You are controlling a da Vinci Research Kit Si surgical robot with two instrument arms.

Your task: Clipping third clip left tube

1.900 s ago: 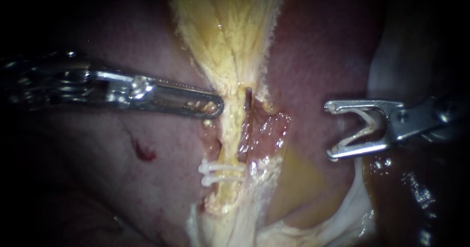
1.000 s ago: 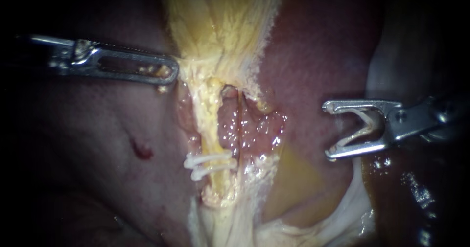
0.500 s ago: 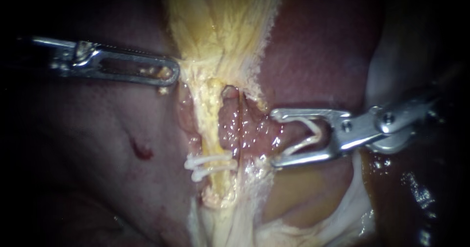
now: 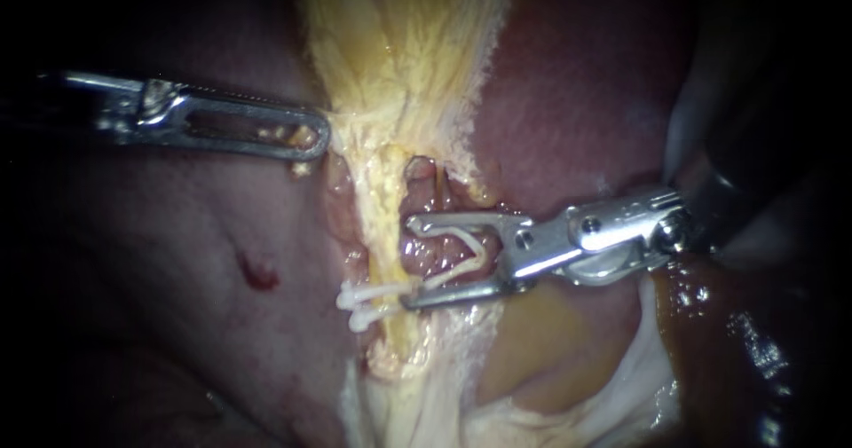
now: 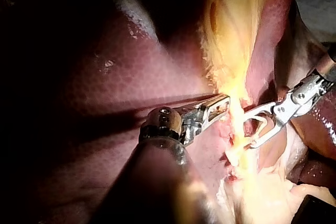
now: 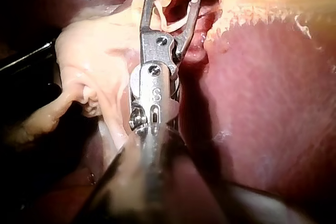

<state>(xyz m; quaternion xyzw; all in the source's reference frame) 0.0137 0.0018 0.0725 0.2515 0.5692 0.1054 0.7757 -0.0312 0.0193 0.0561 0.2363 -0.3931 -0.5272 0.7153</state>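
Your left instrument (image 4: 312, 140) lay across the upper left of the frame, its claw closed on the edge of the yellow tissue (image 4: 399, 49). Your right instrument (image 4: 408, 265) stood in from the right to mid-frame, its claw spread wide and carrying a white clip (image 4: 466, 257) bent in a V. The claw's tips lay against the right side of the left tube (image 4: 383, 213), the lower tip just beside the two clips (image 4: 364, 302) on that tube. Liver (image 4: 568, 102) showed at the upper right.
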